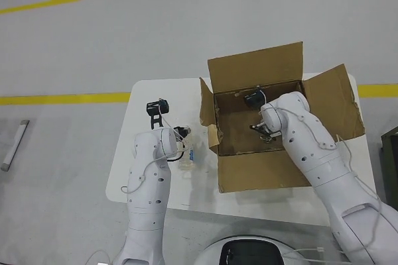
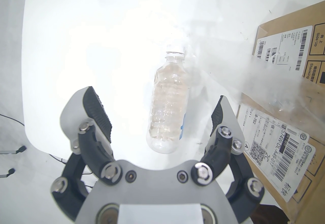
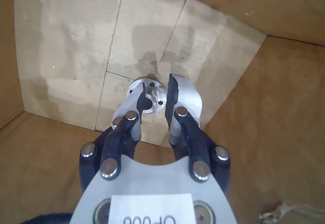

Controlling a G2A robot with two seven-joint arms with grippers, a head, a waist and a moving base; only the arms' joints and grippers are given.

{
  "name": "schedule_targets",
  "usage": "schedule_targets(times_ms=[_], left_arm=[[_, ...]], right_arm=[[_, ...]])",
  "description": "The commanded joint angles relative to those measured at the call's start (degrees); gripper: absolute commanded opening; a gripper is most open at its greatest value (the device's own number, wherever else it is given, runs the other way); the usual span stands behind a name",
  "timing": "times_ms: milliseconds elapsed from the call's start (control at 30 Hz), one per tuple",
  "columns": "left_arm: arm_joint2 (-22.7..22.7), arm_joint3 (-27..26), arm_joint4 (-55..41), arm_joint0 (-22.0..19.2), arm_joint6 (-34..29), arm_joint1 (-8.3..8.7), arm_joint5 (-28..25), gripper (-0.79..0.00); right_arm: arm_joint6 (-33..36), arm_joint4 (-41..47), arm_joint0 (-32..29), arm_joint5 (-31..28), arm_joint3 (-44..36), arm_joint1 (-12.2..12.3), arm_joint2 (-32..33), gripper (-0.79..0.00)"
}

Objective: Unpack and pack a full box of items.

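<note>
White table, open cardboard box standing on it, clear bottle lying just beside

We see a white tabletop on a grey floor crossed by a yellow line. A pale bar lies on that floor, well apart from the tabletop.

The white desk is very bright in the left wrist view. Glare nearly washes it out, and the clear bottle on it looks pale. A milky haze lies over the side of the box. Straight edges bend near the corners. Inside the box it is dimmer, and the right claw throws a soft grey shadow on the box floor. From the top, the light is even.
</note>
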Motion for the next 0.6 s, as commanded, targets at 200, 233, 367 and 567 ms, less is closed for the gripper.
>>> schedule_targets(times_ms=[200, 233, 367, 567], left_arm=[[0.0, 0.0, 0.0, 0.0, 0.0, 0.00, 0.0, 0.000], [0.0, 0.0, 0.0, 0.0, 0.0, 0.00, 0.0, 0.000], [0.0, 0.0, 0.0, 0.0, 0.0, 0.00, 0.0, 0.000], [0.0, 0.0, 0.0, 0.0, 0.0, 0.00, 0.0, 0.000]], right_arm=[[3.1, 0.0, -2.0, 0.0, -3.7, 0.0, -0.7, -0.505], [3.5, -0.3, -2.3, 0.1, -4.1, 0.1, -0.7, -0.502], [4.0, -1.0, -3.5, 0.3, -5.0, 0.3, -0.4, -0.483], [3.6, -1.8, -3.7, 0.2, -4.0, 0.5, 0.1, -0.428]])
